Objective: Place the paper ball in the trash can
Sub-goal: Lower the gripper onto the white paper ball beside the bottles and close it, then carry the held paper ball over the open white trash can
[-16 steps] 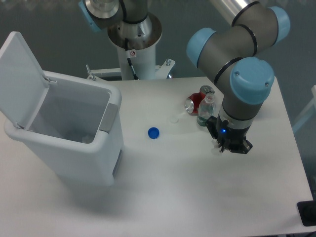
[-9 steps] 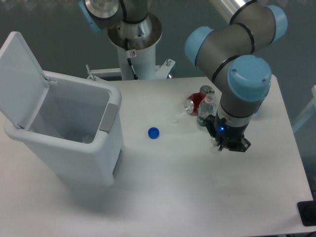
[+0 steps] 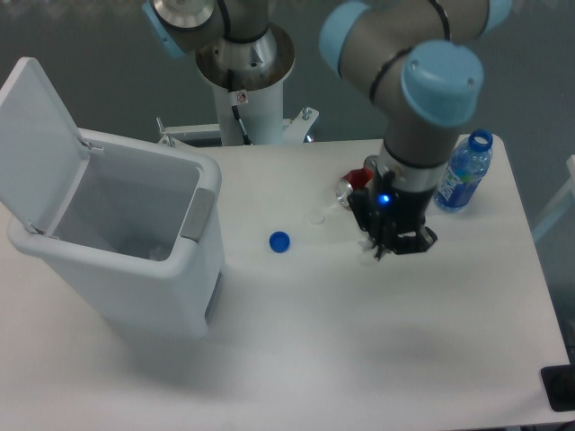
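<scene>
From my remote station I judge the task roughly half done: the trash can [image 3: 135, 247] stands at the table's left with its lid raised, and nothing has been dropped in that I can confirm. The gripper [image 3: 381, 250] points down over the table's middle-right, beside the red drink can [image 3: 352, 187] and well apart from the bin. A small white scrap at its fingertips is probably the paper ball [image 3: 369, 248], apparently pinched, though the wrist hides the jaws and I cannot tell their opening. Remaining: carry left, release. 1 blue cap [image 3: 279, 241] lies between.
</scene>
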Robot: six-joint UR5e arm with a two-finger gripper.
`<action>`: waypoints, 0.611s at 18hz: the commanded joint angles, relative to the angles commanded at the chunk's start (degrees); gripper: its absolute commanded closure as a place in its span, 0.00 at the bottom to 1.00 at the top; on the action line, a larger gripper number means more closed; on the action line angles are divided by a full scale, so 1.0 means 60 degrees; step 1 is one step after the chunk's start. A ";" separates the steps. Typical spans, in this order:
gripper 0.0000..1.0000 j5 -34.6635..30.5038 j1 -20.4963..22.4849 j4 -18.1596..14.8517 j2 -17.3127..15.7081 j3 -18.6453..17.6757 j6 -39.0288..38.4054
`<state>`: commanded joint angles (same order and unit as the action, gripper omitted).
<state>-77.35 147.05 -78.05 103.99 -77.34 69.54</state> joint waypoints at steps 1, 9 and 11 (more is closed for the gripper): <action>1.00 0.0175 -0.0117 0.0000 -0.0234 -0.0015 -0.0206; 1.00 0.1495 -0.1289 0.0087 -0.1597 -0.0423 -0.1395; 1.00 0.1539 -0.1742 0.0394 -0.1919 -0.0833 -0.1395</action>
<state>-68.12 136.60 -75.68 92.47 -82.34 61.17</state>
